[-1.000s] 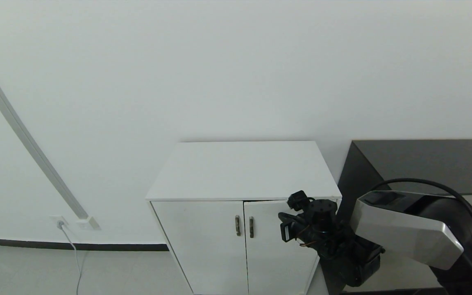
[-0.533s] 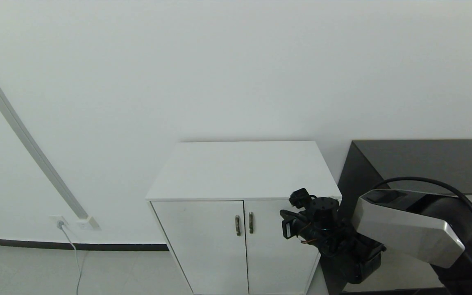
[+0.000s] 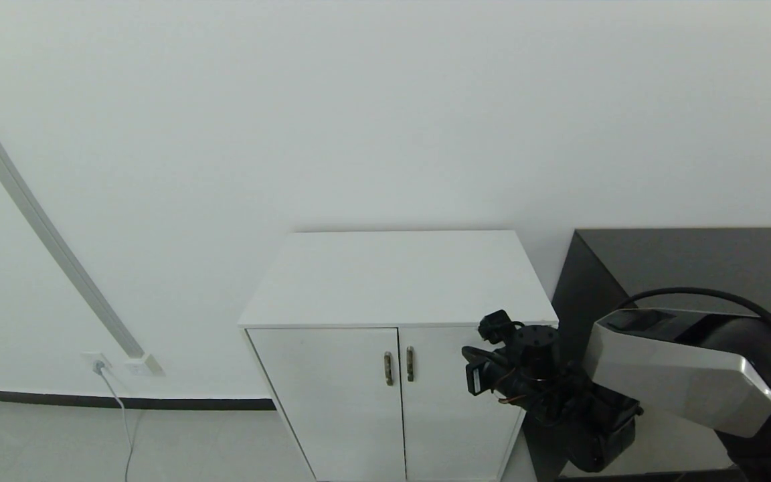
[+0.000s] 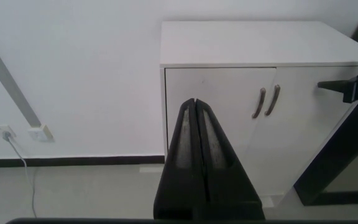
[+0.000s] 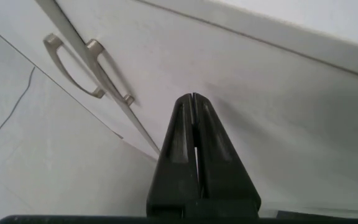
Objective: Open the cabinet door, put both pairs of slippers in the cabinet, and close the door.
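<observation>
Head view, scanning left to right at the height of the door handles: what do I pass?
From the left: wall socket → left door handle → right door handle → right gripper → dark cabinet.

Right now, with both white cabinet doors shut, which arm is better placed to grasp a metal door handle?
Probably the right: the right gripper, shut, sits close before the right white door, beside the metal handles. The left gripper, also shut, faces the cabinet from farther back.
</observation>
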Controlling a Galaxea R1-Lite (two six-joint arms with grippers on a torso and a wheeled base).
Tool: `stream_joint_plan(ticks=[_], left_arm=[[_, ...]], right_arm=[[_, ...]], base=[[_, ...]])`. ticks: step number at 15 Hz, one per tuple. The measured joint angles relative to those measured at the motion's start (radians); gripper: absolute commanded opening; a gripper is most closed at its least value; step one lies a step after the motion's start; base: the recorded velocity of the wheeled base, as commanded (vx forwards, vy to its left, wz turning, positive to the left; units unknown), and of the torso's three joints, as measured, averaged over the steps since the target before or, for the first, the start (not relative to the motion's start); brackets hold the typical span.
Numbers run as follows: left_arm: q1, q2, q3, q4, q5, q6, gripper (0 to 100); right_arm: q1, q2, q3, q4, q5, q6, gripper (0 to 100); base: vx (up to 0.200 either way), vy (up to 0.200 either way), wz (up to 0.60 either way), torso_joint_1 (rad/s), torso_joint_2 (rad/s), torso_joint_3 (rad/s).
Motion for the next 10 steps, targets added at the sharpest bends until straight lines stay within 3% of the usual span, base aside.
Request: stream_joint_plan(ticks=[5,10], left_arm=[[0.0,0.0,0.0,0.0,0.0,0.001,0],[0.0,0.0,0.0,0.0,0.0,0.002,0]], right_arm=[[-0.018,-0.075,0.204,-0.172,-0.002,-0.001,0],[-0.136,-0.165,0.375,-0.262,-0.002,-0.001,0]], base=[[0.0,0.0,0.0,0.0,0.0,0.0],[0.0,0.0,0.0,0.0,0.0,0.0]])
